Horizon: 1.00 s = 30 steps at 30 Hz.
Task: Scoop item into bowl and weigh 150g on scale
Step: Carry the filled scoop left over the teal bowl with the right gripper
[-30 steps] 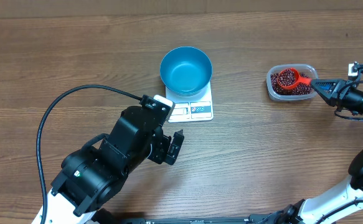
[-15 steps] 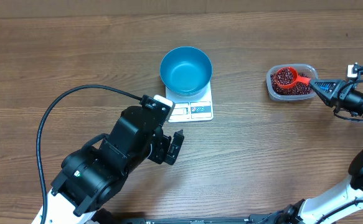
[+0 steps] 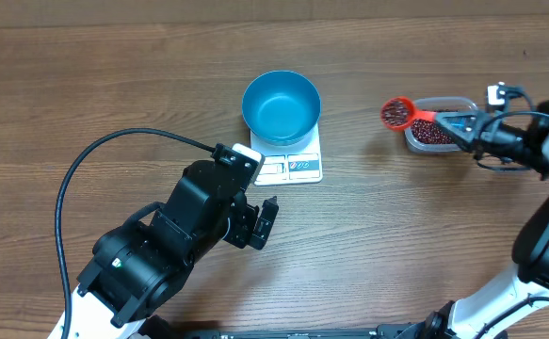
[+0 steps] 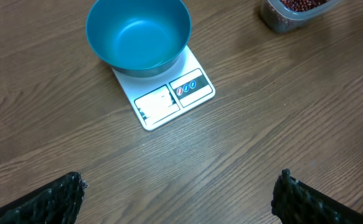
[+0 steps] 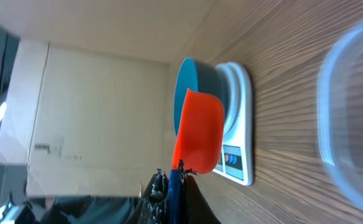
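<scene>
The blue bowl point(image 3: 281, 105) stands empty on the white scale point(image 3: 298, 168) at the table's middle. My right gripper point(image 3: 459, 121) is shut on the handle of an orange-red scoop point(image 3: 398, 112), which holds a heap of dark red beans point(image 3: 396, 114) in the air left of the clear container point(image 3: 439, 137). In the right wrist view the scoop point(image 5: 198, 132) hangs in front of the bowl point(image 5: 185, 87) and scale point(image 5: 238, 130). My left gripper point(image 3: 265, 223) is open over bare wood, below the scale point(image 4: 169, 99) and bowl point(image 4: 137, 34).
The clear container point(image 4: 290, 12) with more beans point(image 3: 436, 136) sits at the right of the table. A black cable point(image 3: 114, 151) loops over the wood at the left. A cardboard wall point(image 5: 94, 106) stands behind the table.
My right gripper has lifted the scoop out of the container with beans in it and carried it left, toward the bowl. The left arm has not moved.
</scene>
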Motion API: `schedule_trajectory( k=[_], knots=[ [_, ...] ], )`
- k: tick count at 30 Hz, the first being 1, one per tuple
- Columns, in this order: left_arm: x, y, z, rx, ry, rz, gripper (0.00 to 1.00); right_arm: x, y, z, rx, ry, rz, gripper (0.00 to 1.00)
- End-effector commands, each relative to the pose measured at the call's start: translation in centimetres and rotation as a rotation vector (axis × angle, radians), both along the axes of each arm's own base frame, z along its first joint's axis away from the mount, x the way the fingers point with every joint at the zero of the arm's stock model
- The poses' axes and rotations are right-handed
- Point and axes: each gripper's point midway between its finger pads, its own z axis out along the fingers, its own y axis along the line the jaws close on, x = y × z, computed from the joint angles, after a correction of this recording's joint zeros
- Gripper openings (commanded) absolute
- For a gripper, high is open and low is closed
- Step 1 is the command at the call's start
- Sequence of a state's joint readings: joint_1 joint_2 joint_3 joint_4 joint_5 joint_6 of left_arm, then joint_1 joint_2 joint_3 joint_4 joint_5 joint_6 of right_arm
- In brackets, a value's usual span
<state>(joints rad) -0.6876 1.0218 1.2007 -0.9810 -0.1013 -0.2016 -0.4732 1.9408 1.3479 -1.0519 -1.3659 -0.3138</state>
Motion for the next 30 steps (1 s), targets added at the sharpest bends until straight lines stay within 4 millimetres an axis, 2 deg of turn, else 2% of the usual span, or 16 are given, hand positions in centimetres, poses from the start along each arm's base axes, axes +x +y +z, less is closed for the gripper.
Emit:
schedule_trajectory(
  k=[1,9,14,23,30],
  knots=[
    [0.0,0.0,-0.3,0.021,-0.002,-0.01,0.99,0.1,2.7,0.6,0.043,-0.028,0.067,0.04],
    [0.0,0.0,-0.3,0.021,-0.002,-0.01,0.99,-0.2,7.7,0.6,0.035,-0.049,0.199,0.04],
    [0.0,0.0,-0.3,0.021,-0.002,-0.01,0.99,-0.2,10.0,0.6,0.037,-0.046,0.253,0.04],
    [0.0,0.0,-0.3,0.021,-0.002,-0.01,0.99,-0.3,11.6,0.6,0.037,-0.051,0.293,0.04],
    [0.0,0.0,-0.3,0.021,-0.002,-0.01,0.99,-0.3,11.8,0.6,0.037,-0.05,0.298,0.04]
  ],
)
